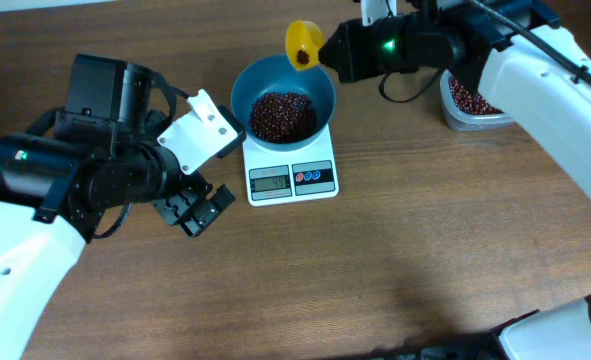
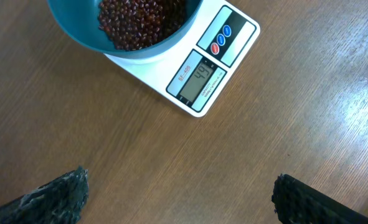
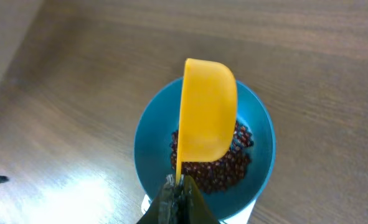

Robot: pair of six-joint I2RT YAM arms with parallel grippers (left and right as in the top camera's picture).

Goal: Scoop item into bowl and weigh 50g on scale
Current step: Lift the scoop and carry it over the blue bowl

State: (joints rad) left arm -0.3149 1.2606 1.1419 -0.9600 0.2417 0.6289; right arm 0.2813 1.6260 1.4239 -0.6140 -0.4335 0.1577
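Reads as a robotics lab bench. Evidence: wood-grain table point(image 1: 375, 280) carrying two white arms point(image 1: 535, 70) with black grippers. A green status LED point(image 1: 387, 45) is lit on the wrist behind the right gripper point(image 3: 176, 198), and a loose black cable point(image 1: 395, 95) hangs under that wrist. Props: a white scale point(image 1: 293, 180) just ahead of the left gripper point(image 1: 193, 205), whose fingers stand wide apart. A blue bowl point(image 1: 265, 75) of beans point(image 1: 282, 115) sits on the scale, directly below the right gripper, which clamps a yellow scoop point(image 1: 303, 45). A clear tub point(image 1: 453, 115) of the same beans sits behind that gripper. Only the tabletop is in frame.
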